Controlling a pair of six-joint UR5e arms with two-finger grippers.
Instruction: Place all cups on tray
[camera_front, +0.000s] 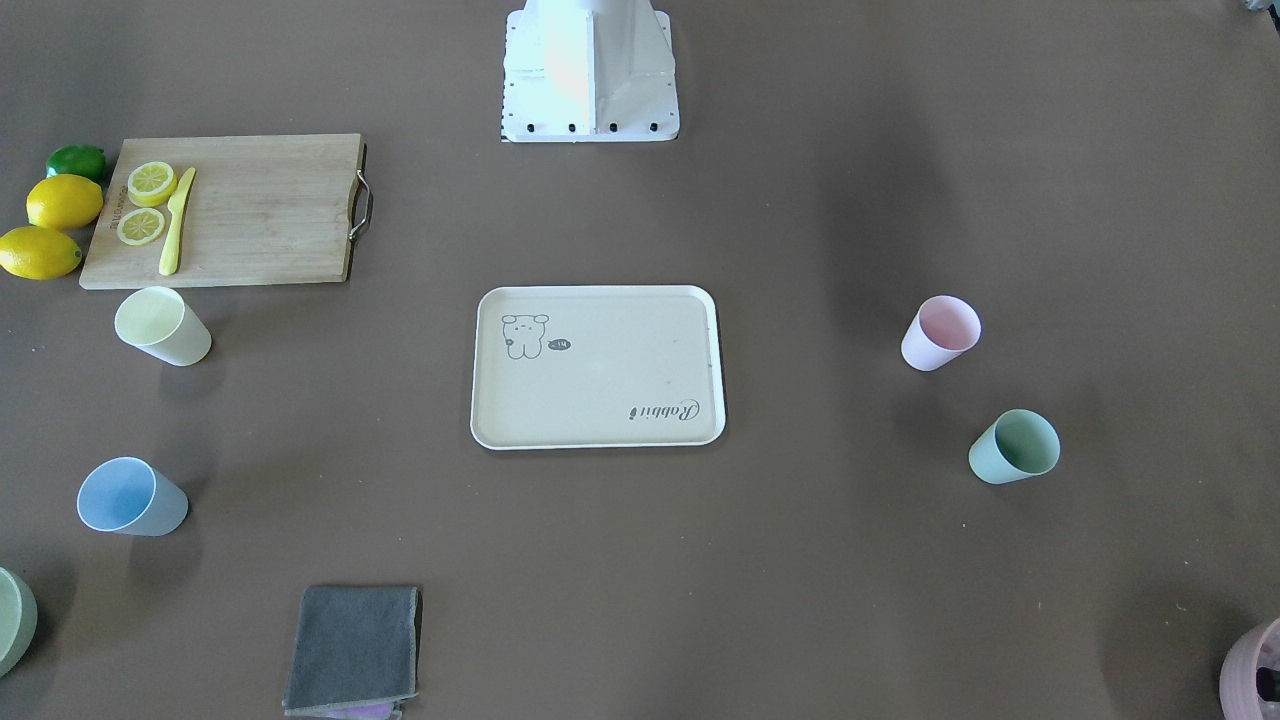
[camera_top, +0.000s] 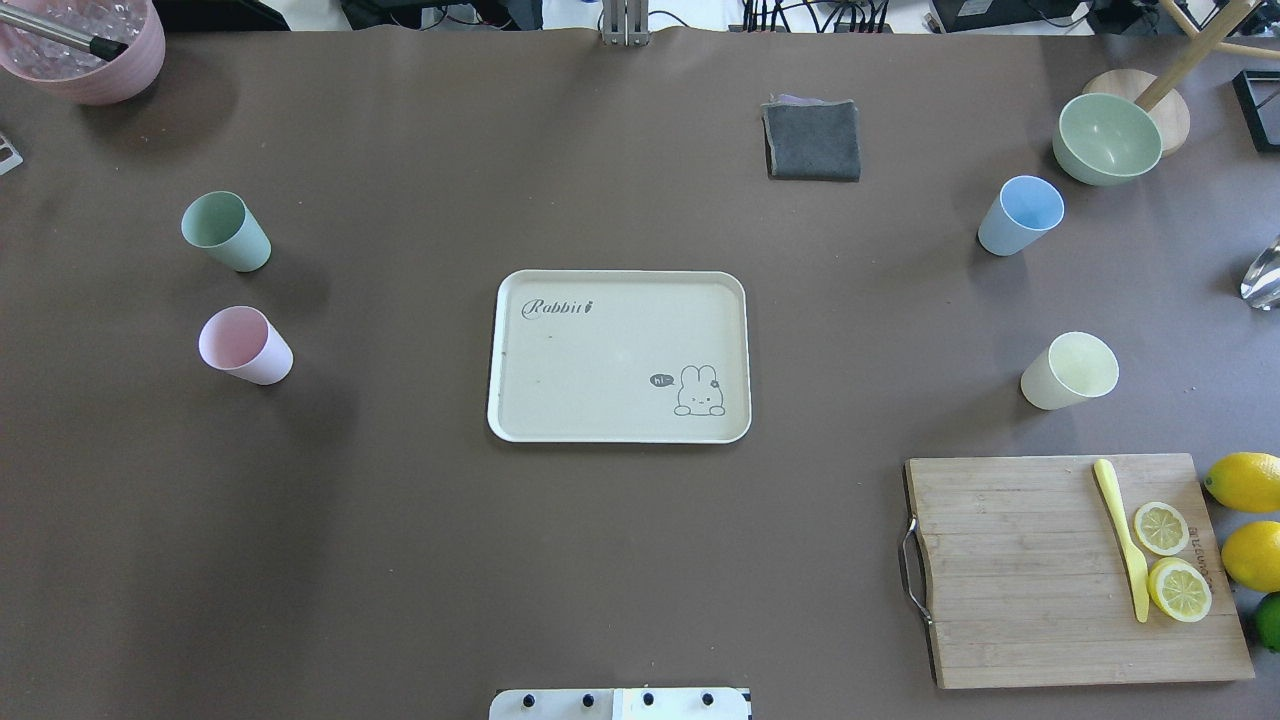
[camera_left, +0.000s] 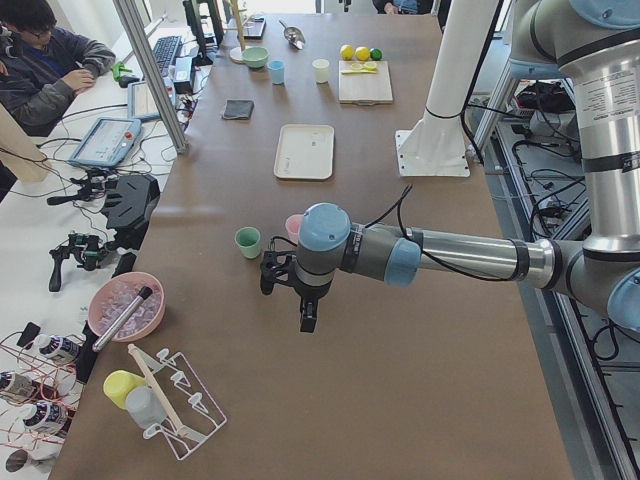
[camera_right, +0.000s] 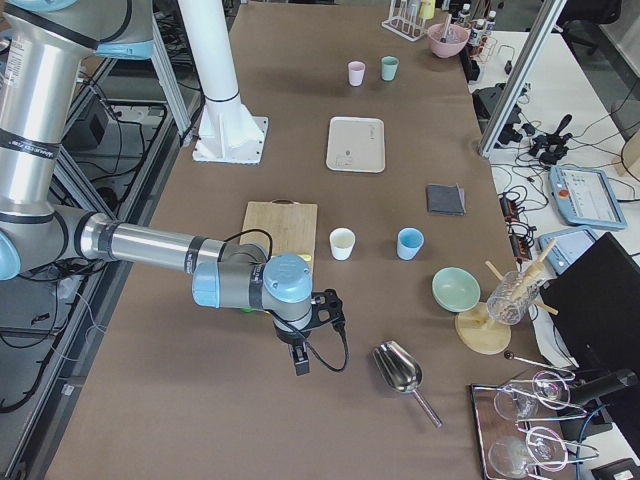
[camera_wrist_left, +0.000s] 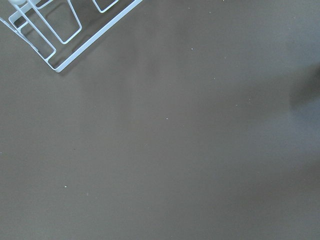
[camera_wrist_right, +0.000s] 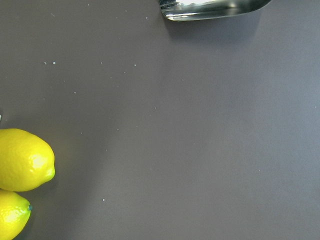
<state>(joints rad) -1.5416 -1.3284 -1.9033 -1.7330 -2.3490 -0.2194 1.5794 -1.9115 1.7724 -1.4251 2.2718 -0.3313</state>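
— Just starting: finding nothing on the tray, lying well inward of both grippers.

— Hanging left gripper and right gripper cup-free; failing to tell how open. Probably calling for reaching inward to the pink cup, near the left gripper.

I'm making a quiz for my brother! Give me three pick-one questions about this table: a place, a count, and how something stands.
1. The yellow knife lies on: A the cutting board, B the grey cloth, C the green bowl.
2. How many cups: A two, B four, C six.
3. The pink cup is: A upright, B tipped over, C upside down.
A: it rests on the wood. B: pink, plus green cup, blue cup, yellow cup. A: its mouth faces up.
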